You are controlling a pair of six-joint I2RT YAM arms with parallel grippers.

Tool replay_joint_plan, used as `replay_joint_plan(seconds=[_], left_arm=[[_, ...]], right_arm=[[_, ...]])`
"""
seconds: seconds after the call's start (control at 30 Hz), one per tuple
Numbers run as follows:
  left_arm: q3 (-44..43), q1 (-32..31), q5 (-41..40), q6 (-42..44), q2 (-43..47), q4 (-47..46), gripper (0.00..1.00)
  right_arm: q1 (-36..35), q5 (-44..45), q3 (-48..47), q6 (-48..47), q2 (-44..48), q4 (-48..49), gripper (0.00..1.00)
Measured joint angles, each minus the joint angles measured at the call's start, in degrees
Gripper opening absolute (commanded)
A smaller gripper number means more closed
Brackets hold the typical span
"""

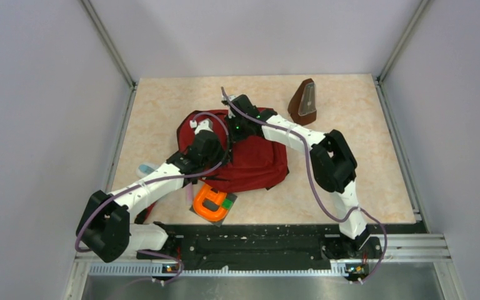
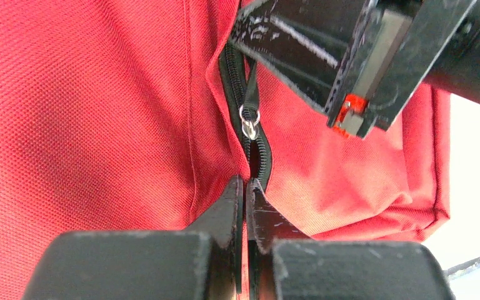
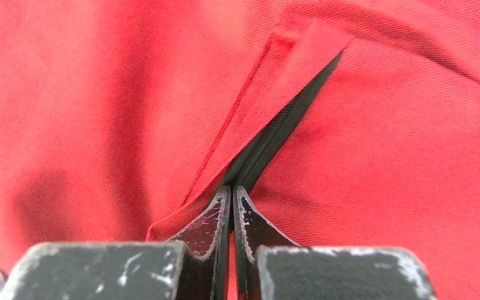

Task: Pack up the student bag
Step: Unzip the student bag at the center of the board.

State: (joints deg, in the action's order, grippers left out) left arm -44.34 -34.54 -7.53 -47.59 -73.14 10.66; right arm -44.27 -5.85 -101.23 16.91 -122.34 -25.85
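No legible text, label, brand or number anywhere in view.

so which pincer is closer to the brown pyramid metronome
Right. The right pincer is on the dark red fabric backpack, just left of the metronome; the left pincer is further left on it.

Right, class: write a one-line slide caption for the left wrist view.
Left fingers pinched shut on the student bag at its black zipper track, just short of the silver pull ring.
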Motion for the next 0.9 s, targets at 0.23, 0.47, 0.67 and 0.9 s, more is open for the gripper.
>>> replay_joint_plan(seconds=[0.23, 0.47, 0.67, 0.9], left_arm=[[1.1, 0.0, 1.7, 5.3, 0.0, -0.4, 0.00], [1.3, 0.0, 4.7, 10.7, 0.0, -0.5, 0.00], [1.7, 0.0, 6.5, 13.5, 0.0, -0.8, 0.00], [2.4, 0.0, 6.6, 14.6, 0.3, -1.0, 0.00]], right_arm=[[-0.2, 10.0, -2.5, 1.0, -0.2, 2.1, 0.00], [-0.2, 18.4, -6.3, 1.2, -2.9, 7.5, 0.00], [-0.2, 23.5, -8.0, 0.2, -6.8, 11.0, 0.00], [0.0, 28.1, -17.3, -1.0, -12.2, 12.9, 0.00]])
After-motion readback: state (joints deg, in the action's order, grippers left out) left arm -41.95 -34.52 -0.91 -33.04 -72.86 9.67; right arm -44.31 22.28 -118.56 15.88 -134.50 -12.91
